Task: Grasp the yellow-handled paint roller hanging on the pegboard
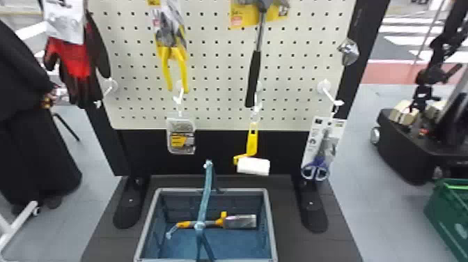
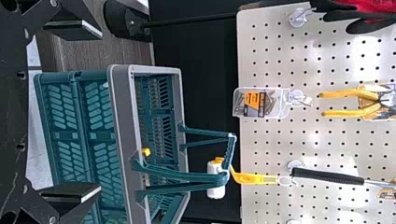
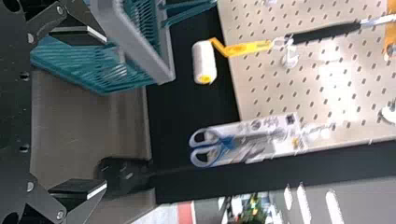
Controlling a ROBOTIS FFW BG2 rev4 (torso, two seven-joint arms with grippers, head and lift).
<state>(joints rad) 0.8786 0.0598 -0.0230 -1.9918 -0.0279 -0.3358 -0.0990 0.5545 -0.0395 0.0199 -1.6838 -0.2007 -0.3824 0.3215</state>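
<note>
Head view: the yellow-handled paint roller [image 1: 251,155] hangs low on the pegboard [image 1: 216,69], just beyond the basket [image 1: 243,190], which holds a yellow-handled scraper [image 1: 226,221]. Left jaws and right jaws gape open.

The yellow-handled paint roller [image 1: 251,146] is hanging upright from a white hook [image 1: 256,106] at the lower edge of the pegboard [image 1: 216,87], with its handle uppermost. Its white sleeve is sitting crosswise at the bottom, slightly tilted, dangling in front of the black panel [image 1: 216,146] beneath the board.
</note>
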